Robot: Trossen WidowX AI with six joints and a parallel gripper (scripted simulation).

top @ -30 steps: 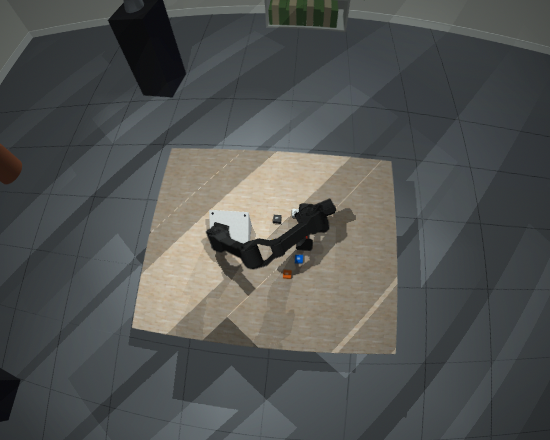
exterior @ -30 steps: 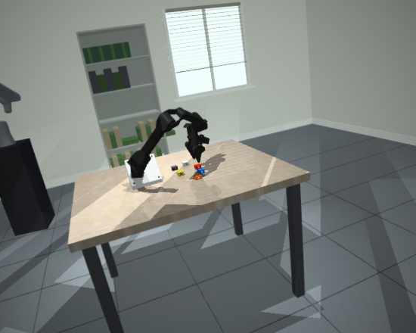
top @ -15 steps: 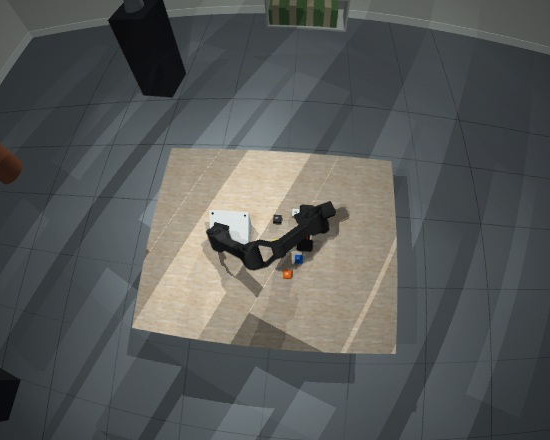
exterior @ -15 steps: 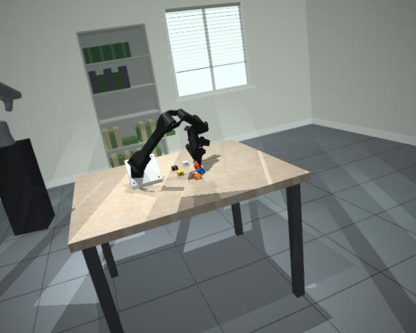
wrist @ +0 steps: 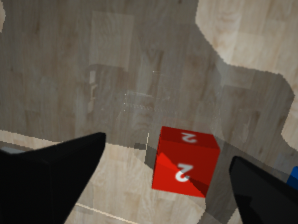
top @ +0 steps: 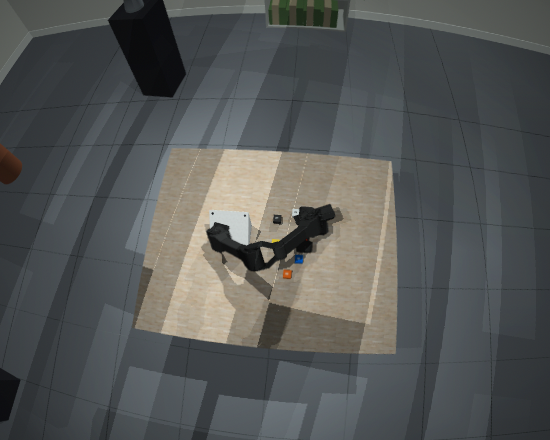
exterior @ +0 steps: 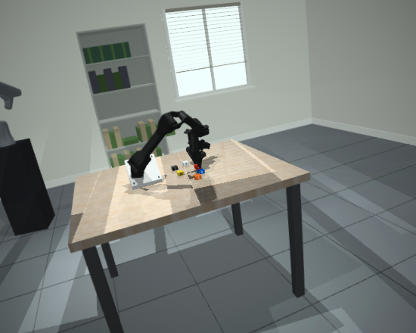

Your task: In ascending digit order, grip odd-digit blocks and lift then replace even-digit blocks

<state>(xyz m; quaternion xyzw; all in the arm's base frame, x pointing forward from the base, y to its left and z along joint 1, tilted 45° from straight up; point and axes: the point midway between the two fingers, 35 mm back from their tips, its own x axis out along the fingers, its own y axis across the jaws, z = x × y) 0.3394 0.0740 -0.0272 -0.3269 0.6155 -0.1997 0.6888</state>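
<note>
A red block [wrist: 185,161] [exterior: 196,166] printed with 2 rests on the wooden table [top: 332,300] [exterior: 138,216]. My gripper [wrist: 168,151] [exterior: 197,163] is open and low over it, one dark finger on each side, neither touching it. In the top view the arm hides the red block. Nearby lie a blue block [top: 298,258] [exterior: 201,171] [wrist: 294,177], an orange block [top: 287,273] [exterior: 197,176], a yellow block [exterior: 180,172], a black block [top: 277,218] [exterior: 174,167] and a white block [top: 295,212] [exterior: 185,163].
The arm's white base [top: 229,225] [exterior: 153,175] stands on the table left of the blocks. The blue block lies close to the right finger. A black pedestal [exterior: 17,185] and a bookshelf [exterior: 119,94] stand beyond the table.
</note>
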